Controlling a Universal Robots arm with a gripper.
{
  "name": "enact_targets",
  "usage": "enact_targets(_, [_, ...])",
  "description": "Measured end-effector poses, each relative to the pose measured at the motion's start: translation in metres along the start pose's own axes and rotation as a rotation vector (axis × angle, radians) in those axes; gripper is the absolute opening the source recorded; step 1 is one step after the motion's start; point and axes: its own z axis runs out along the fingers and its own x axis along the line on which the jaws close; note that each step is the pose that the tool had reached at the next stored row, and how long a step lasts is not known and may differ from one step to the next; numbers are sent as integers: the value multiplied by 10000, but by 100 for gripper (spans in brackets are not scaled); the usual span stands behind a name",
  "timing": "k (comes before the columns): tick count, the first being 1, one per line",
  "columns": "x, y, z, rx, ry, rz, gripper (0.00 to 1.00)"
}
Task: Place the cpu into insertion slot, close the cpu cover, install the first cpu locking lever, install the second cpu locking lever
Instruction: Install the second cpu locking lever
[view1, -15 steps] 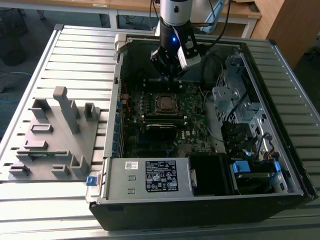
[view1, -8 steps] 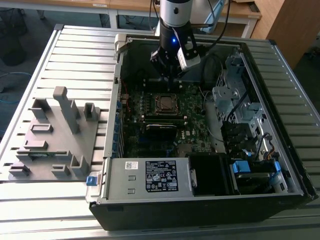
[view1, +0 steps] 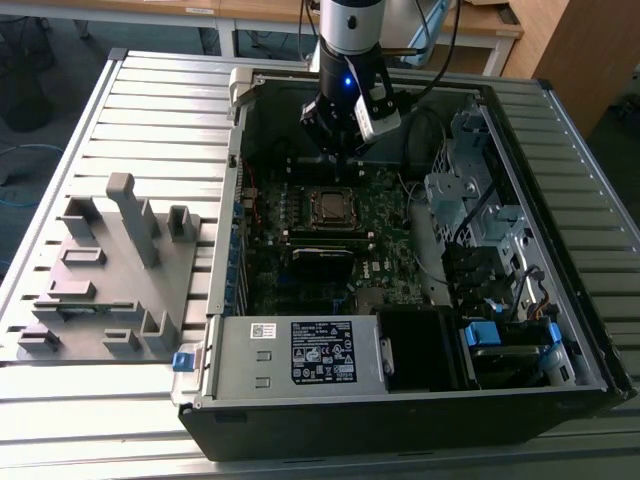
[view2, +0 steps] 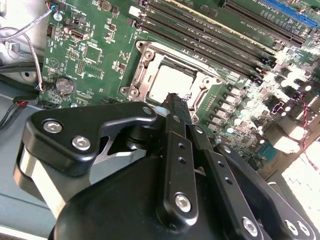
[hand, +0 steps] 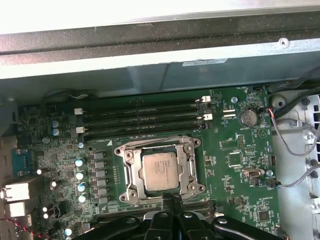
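Note:
The cpu (hand: 159, 170) lies flat in the insertion slot on the green motherboard (hand: 235, 150), silver top up; it also shows in the second wrist view (view2: 170, 82) and the exterior view (view1: 328, 207). The cpu cover (hand: 129, 172) lies down around it as a silvery frame (view2: 142, 65), hiding most of the slot. My gripper (view2: 175, 100) hangs just above the socket's edge, fingers pressed together with nothing between them. The first wrist view has the gripper (hand: 172, 197) tip at the frame's side, and in the exterior view the gripper (view1: 340, 160) is over the board behind the socket.
The board sits inside an open computer case (view1: 560, 380) with tall walls. Long black memory slots (hand: 142, 117) run beside the socket. A power supply (view1: 300, 352), drive cage (view1: 470, 200) and loose cables (hand: 295, 145) crowd the case. A grey fixture (view1: 110, 270) stands on the exterior view's left.

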Motion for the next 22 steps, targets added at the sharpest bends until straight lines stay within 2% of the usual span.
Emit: enact_targets(22, [3,-1,45,1,0,0,10])
